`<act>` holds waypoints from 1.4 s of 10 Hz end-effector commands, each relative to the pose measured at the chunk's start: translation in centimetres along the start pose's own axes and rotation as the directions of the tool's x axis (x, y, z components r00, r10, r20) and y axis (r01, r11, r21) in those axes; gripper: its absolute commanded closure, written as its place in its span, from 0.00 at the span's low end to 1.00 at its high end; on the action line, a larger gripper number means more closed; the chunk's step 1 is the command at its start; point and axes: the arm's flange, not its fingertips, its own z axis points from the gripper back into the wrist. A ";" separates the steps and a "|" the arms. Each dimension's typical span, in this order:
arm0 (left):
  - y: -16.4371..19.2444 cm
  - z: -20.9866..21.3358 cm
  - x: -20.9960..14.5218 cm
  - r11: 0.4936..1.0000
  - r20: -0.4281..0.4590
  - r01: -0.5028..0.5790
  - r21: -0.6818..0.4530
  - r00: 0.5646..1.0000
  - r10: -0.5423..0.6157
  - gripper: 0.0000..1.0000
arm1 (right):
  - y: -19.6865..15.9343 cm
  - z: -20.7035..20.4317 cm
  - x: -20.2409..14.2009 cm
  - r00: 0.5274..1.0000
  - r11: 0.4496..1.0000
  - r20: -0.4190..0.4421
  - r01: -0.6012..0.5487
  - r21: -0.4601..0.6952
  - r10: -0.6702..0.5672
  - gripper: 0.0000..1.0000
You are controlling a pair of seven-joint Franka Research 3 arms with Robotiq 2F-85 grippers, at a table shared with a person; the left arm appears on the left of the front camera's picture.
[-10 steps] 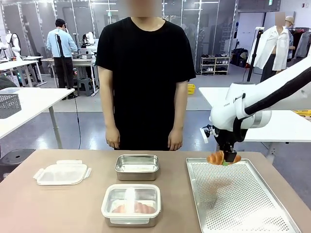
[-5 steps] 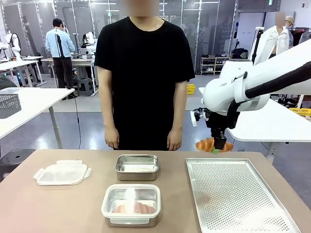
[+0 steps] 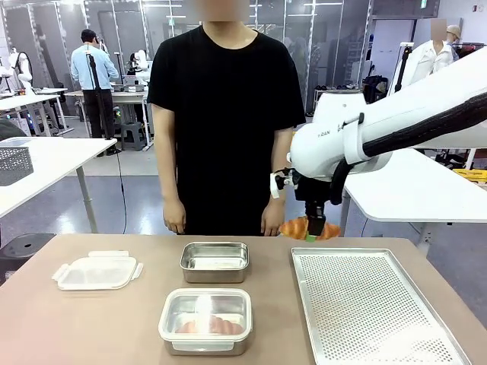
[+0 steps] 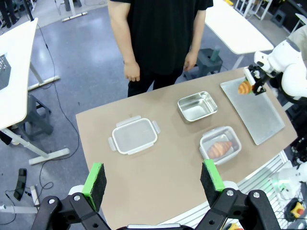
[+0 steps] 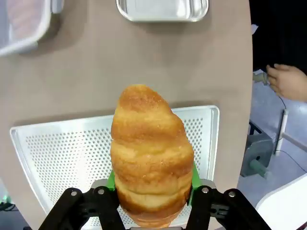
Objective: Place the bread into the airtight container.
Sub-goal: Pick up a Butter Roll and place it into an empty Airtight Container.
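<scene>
A flat silver metal tray full of tiny holes (image 3: 380, 312) lies on the right of the brown table (image 3: 99, 327), a person in a black T-shirt (image 3: 226, 114) stands at the far side, and a grey basket (image 3: 14, 163) sits on a white table (image 3: 61, 156) far left.

We look down past our left gripper's (image 4: 153, 181) wide-apart green pads (image 4: 96, 184) onto the brown table (image 4: 163, 165). Over the perforated tray's (image 4: 261, 115) far end, the right gripper (image 4: 248, 85) clamps a croissant (image 4: 243, 88). A clear lid (image 4: 134, 136), an open steel container (image 4: 197, 105) and a lidded container (image 4: 219, 146) holding another croissant (image 4: 218, 148) lie apart. A person (image 4: 158, 33) in black stands beyond.
</scene>
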 end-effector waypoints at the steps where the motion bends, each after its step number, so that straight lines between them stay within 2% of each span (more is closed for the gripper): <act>1: -0.1 0.2 0.1 1.000 0.004 0.005 -0.005 1.000 -0.005 0.00 | 0.1 -0.2 3.8 0.999 0.999 -0.035 0.036 0.002 -0.036 0.41; 5: -0.1 0.2 0.1 1.000 0.004 0.005 -0.005 1.000 -0.005 0.00 | 0.7 -1.6 12.2 0.997 0.999 -0.055 0.052 -0.018 -0.053 0.41; 8: -0.1 0.2 0.1 1.000 0.004 0.005 -0.005 1.000 -0.005 0.00 | 1.0 -3.5 16.9 0.997 0.999 -0.067 0.036 -0.024 -0.037 0.41; 11: -0.1 0.2 0.1 1.000 0.004 0.005 -0.005 1.000 -0.005 0.00 | 0.3 -5.1 20.8 0.995 1.000 -0.098 0.026 -0.014 -0.027 0.41; 14: -0.1 0.2 0.1 1.000 0.004 0.005 -0.005 1.000 -0.005 0.00 | -0.3 -7.8 23.1 0.994 1.000 -0.114 0.003 0.012 -0.001 0.41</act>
